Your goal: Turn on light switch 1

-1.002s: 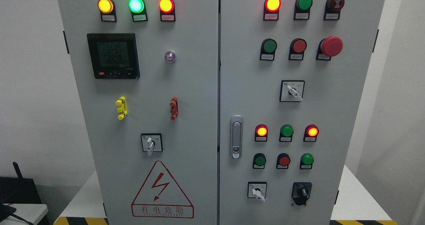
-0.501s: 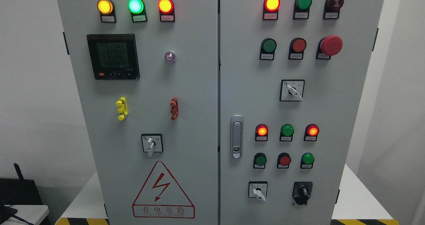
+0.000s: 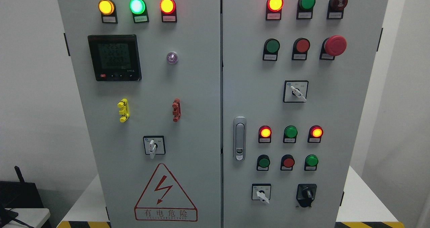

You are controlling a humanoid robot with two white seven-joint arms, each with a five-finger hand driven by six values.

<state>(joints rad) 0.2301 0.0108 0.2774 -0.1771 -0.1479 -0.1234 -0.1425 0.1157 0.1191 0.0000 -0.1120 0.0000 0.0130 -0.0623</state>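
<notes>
A grey electrical cabinet (image 3: 201,86) with two doors fills the head view. On the right door, a row of lamps shows a lit red one (image 3: 265,132), an unlit green one (image 3: 290,132) and a second lit red one (image 3: 316,132). Below them sit a green button (image 3: 264,162), a red button (image 3: 288,162) and another green button (image 3: 311,160). Lower still are a white selector switch (image 3: 260,192) and a black knob (image 3: 306,194). The labels are too small to read, so I cannot tell which control is light switch 1. Neither hand shows.
The left door carries lit yellow, green and red lamps, a meter (image 3: 114,57), a selector (image 3: 153,146) and a warning triangle. The right door's top holds a lit red lamp (image 3: 275,3), an emergency stop (image 3: 335,45), another selector (image 3: 295,91) and the door handle (image 3: 239,139).
The view has drifted by a few pixels. No lamp, button or switch on the cabinet has changed.
</notes>
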